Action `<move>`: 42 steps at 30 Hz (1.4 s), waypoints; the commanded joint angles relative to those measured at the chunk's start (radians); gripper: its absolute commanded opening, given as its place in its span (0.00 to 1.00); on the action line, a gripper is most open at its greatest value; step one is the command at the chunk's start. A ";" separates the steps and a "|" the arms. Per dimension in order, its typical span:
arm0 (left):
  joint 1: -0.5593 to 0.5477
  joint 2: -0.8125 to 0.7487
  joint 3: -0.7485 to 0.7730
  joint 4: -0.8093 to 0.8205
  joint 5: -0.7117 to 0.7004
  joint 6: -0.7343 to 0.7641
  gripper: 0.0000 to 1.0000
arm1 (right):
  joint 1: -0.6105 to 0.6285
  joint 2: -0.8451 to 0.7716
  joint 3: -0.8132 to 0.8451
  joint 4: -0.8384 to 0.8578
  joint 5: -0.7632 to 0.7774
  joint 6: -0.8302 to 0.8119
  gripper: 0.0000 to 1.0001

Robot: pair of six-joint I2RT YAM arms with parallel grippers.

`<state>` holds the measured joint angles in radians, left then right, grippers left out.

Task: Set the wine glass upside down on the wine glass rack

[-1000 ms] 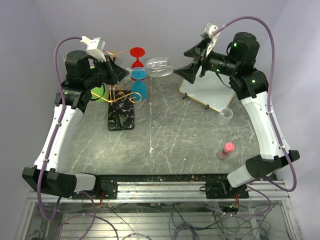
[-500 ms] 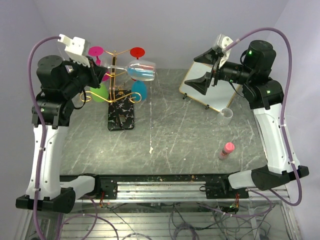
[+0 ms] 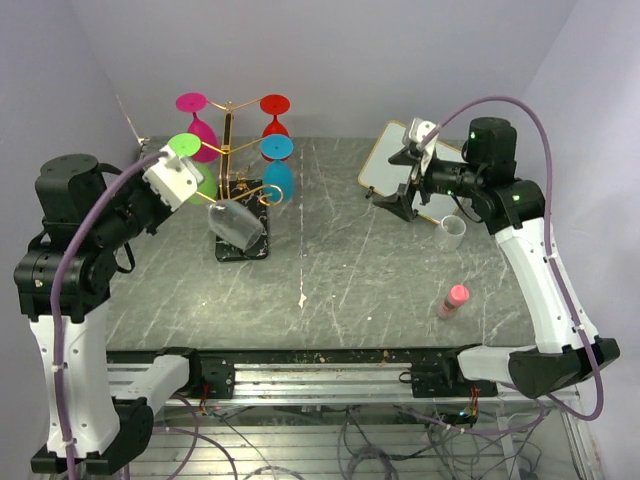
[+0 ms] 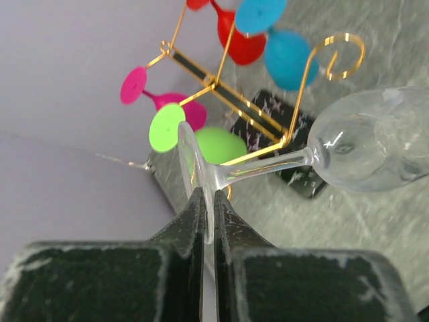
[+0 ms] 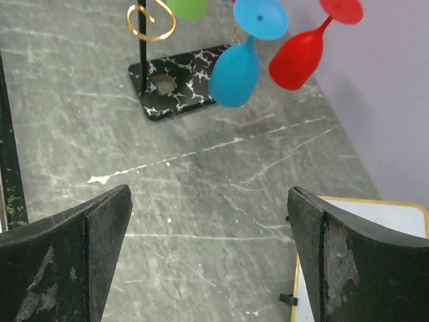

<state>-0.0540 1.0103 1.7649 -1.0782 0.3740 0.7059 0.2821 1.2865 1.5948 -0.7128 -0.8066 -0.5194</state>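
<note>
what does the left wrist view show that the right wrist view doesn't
Only the left wrist view: the clear wine glass, its foot pinched in the shut left gripper, and a pink glass.
Only the right wrist view: the open right gripper, holding nothing, and a white gold-edged tray.
Both: the gold wine glass rack with its black base, and the blue glass, red glass and green glass hanging on it.

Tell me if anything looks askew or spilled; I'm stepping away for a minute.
Only the clear wine glass: the left gripper pinches the edge of its foot, so it hangs tilted near the wine glass rack, not yet hooked on. Nothing looks spilled or broken.
</note>
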 commanded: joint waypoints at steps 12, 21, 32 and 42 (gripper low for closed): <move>0.062 -0.051 -0.176 -0.088 -0.112 0.452 0.07 | -0.017 -0.169 -0.483 0.155 -0.063 -0.132 1.00; 0.053 -0.034 -0.240 0.002 -0.074 0.541 0.07 | -0.020 -0.217 -0.580 0.226 -0.075 -0.115 1.00; 0.049 0.028 -0.280 0.152 -0.067 0.543 0.07 | -0.053 -0.222 -0.588 0.216 -0.155 -0.110 1.00; 0.025 0.056 -0.363 0.333 -0.190 0.480 0.07 | -0.076 -0.225 -0.588 0.236 -0.154 -0.096 1.00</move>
<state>-0.0036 1.0657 1.4227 -0.9066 0.2504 1.2304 0.2153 1.0794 1.0187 -0.5152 -0.9497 -0.6277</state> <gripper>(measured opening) 0.108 0.996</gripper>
